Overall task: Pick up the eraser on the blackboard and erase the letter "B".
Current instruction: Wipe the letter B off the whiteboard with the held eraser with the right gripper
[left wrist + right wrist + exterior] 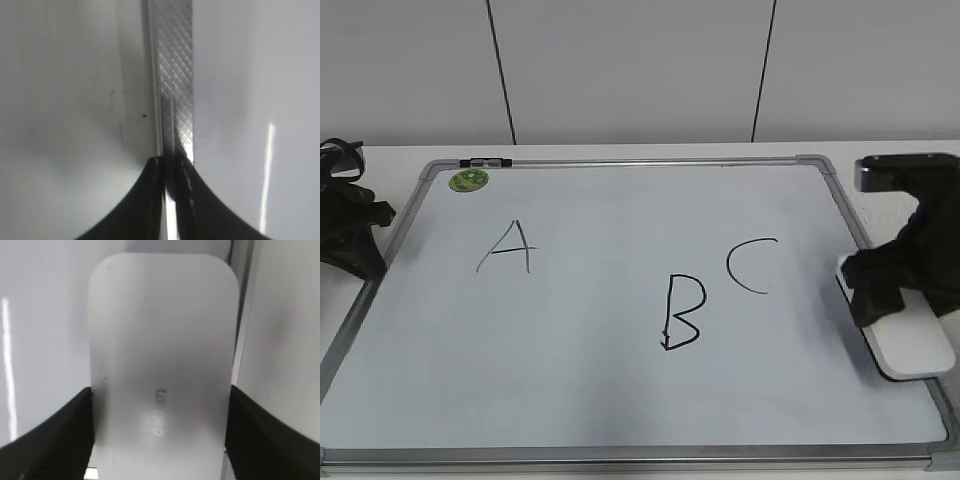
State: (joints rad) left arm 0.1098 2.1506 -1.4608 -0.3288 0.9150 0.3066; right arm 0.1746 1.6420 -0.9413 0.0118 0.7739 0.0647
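Right hand [160, 440] straddled the eraser [162, 340], fingers against both long sides, apparently gripping it for lifting. Eraser lay at the blackboard [620, 400] right edge, well apart from the letter "B" [682, 312] (untouched). Left hand [170, 200] closed, parked over the frame.

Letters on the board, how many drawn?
3: "A" at left, the letter "B" near the middle, "C" right of it. None look hidden on the blackboard.
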